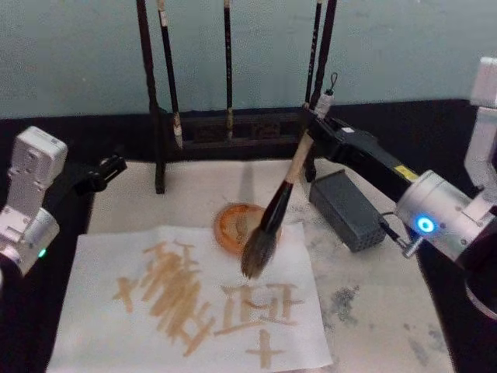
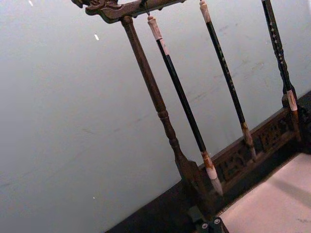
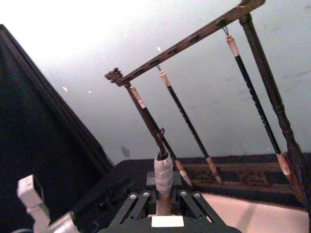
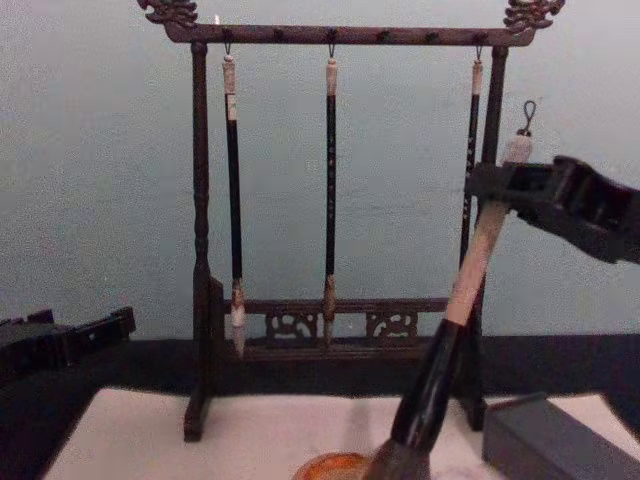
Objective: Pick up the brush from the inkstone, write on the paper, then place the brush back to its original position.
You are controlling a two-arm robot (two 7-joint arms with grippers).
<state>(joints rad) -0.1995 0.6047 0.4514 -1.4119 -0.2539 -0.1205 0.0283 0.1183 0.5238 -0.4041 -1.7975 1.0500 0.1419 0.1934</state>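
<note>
My right gripper (image 1: 309, 128) is shut on the pale handle of the brush (image 1: 276, 210), near its top end. The brush slants down and to the left, and its bushy bristle head is at the upper middle of the paper (image 1: 109, 311). I cannot tell whether the bristles touch the sheet. Orange-brown strokes cover the paper. In the chest view the brush (image 4: 470, 270) hangs from the right gripper (image 4: 495, 185). In the right wrist view the fingers (image 3: 138, 201) clamp the handle (image 3: 163, 174). A dark grey block lies right of the brush. My left gripper (image 1: 109, 171) is parked at the left.
A round orange-brown dish (image 1: 233, 225) sits just behind the paper, beside the bristles. A dark wooden rack (image 4: 330, 35) with three thin hanging brushes stands at the back. A white mat (image 1: 373, 311) with grey stains lies under everything. The left gripper (image 4: 90, 335) rests low at the left edge.
</note>
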